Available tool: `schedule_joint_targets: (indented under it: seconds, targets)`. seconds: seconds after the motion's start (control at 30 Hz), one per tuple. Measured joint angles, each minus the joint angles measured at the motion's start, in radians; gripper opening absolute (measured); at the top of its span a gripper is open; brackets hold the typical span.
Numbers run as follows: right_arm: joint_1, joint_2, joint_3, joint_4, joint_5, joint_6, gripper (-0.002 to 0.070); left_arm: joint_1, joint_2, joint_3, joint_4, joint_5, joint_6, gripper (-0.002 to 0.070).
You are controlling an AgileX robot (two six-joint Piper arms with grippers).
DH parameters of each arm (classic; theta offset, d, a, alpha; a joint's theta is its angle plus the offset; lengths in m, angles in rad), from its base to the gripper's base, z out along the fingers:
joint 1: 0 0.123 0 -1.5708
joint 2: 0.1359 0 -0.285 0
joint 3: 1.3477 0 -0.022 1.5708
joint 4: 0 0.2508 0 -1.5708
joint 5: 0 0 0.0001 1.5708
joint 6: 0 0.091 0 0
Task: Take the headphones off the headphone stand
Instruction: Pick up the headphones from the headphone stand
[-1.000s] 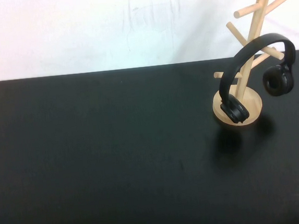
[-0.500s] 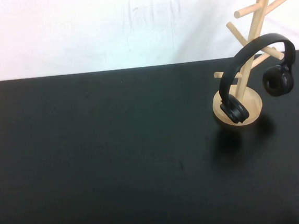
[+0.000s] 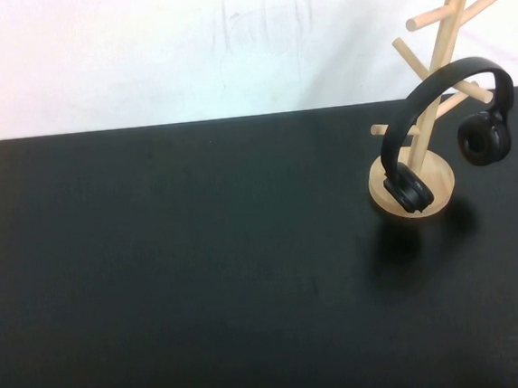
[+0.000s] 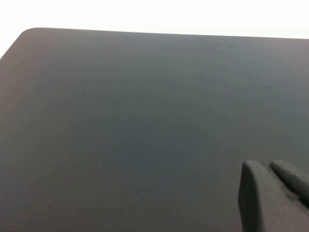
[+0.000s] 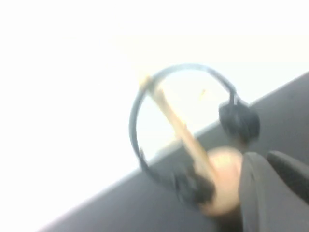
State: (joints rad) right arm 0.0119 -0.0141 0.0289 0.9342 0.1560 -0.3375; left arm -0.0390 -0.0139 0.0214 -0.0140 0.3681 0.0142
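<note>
Fingers: only dark finger parts are seen at the edge of each wrist view; whether either pair is parted or pressed together cannot be told, and nothing is seen held.
Left gripper: kept over bare black table, well apart from the task's things; not seen in the high view.
Right gripper: aimed at the stand from a distance; not seen in the high view.
Headphones: hung by the headband on a peg of the headphone stand, one ear cup low at the round base, the other hanging free beside the pole.
Stand position: placed at the table's far right.
Progress: nothing is judged done; approach, grasp and lifting off the peg are all left.
</note>
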Motion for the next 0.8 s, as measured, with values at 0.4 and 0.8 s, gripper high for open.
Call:
schedule_joint_targets:
  seconds: [0.4,0.8]
  targets:
    - [0.0,0.052,-0.031,0.206,0.011,0.0,0.0,0.0,0.0,0.0,0.0,0.0,0.0,-0.0003]
    - [0.0,0.828,-0.471,-0.25,0.545,0.065,-0.0001,0.0,0.0,0.0,0.0,0.0,0.0,-0.0003]
